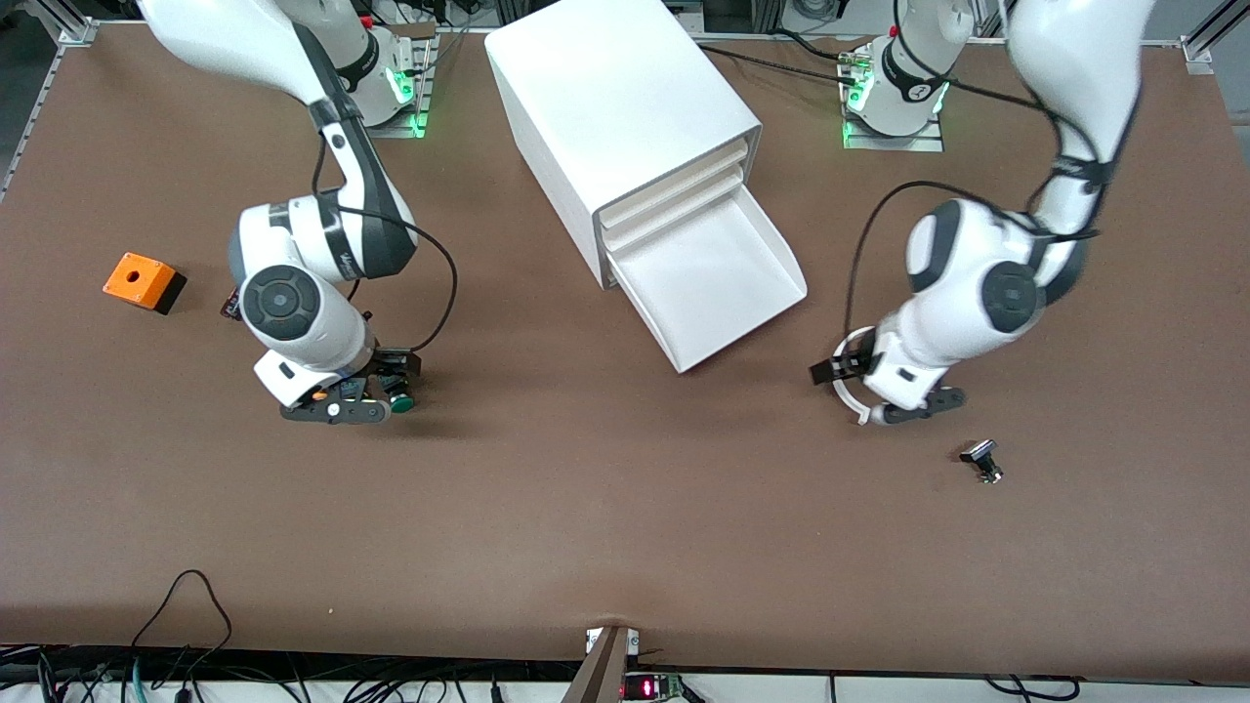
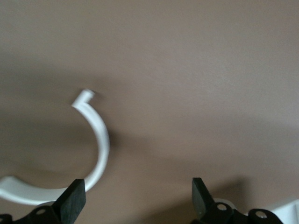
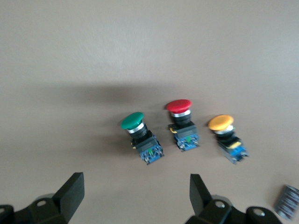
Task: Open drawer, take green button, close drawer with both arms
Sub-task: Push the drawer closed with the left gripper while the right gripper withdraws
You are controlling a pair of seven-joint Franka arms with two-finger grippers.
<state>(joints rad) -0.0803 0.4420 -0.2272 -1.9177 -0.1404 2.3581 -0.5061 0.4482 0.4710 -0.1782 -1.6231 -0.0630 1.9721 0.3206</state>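
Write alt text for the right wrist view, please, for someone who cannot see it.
Three small push buttons lie in a row on the brown table: the green button, a red button and an orange button. The right gripper hangs open over them, holding nothing.

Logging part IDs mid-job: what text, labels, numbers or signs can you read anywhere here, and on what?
Nothing can be read for certain.
Right arm: lettering on its black band, too small to read.
Striped label at the right wrist view's edge: blurred, unreadable.
Green button, red button, orange button: no text visible.
Cabinet: no markings visible.
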